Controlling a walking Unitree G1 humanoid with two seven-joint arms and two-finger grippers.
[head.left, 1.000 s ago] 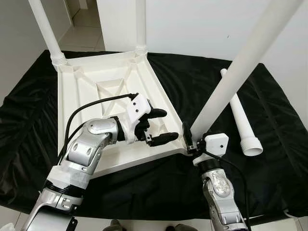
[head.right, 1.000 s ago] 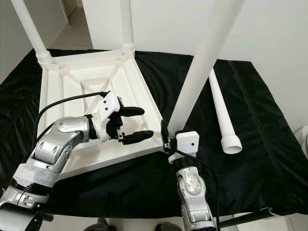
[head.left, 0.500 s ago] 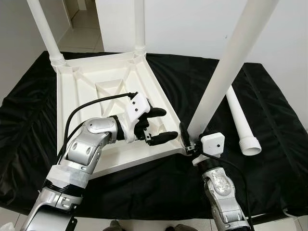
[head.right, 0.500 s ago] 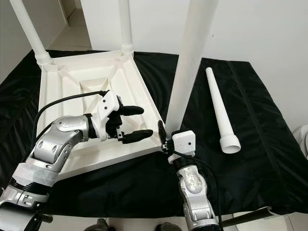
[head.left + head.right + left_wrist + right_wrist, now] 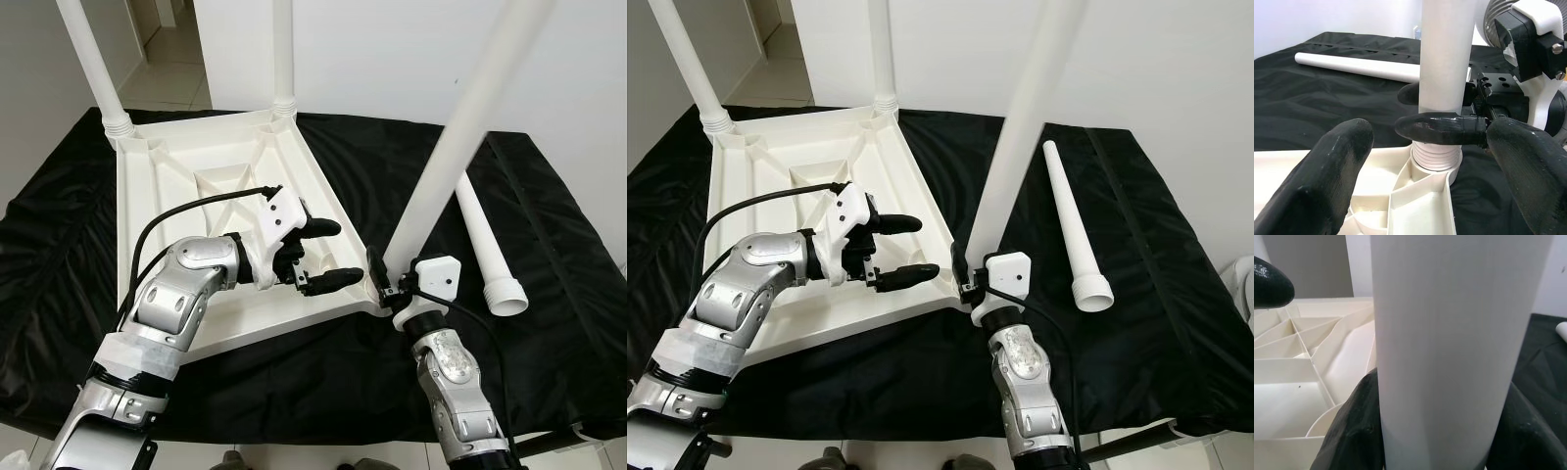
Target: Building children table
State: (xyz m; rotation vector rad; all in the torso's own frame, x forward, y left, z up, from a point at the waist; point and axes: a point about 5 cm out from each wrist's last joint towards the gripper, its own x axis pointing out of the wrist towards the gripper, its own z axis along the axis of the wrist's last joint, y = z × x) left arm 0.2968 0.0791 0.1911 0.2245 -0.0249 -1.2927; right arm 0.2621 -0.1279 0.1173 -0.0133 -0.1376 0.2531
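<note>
A bench (image 5: pixel 549 323) draped in black cloth is carrying a white plastic tabletop (image 5: pixel 211 211) lying upside down, its ribbed underside facing up. Two legs are standing upright in the corner sockets farthest from both grippers, one at the far left corner (image 5: pixel 93 64) and one at the far right corner (image 5: pixel 283 54), their long axes pointing straight up out of the frame. A third leg (image 5: pixel 460 147) is rising from the near corner socket, its ribbed lower end sitting in the socket and its long axis leaning up and away toward the robot's right. The right gripper (image 5: pixel 384 281) is clamping the base of this leg just above the socket, its black fingers (image 5: pixel 1437 128) pressed against either side of the tube. The left gripper (image 5: pixel 328 255) is hovering over the tabletop's near edge just beside the right gripper, its two fingers spread apart and pointing at the socket, holding nothing. A fourth leg (image 5: pixel 1071 220) is lying flat on the cloth well beyond the right gripper, its long axis running away from the robot, the wide ribbed end nearest and the narrow tip farthest.
</note>
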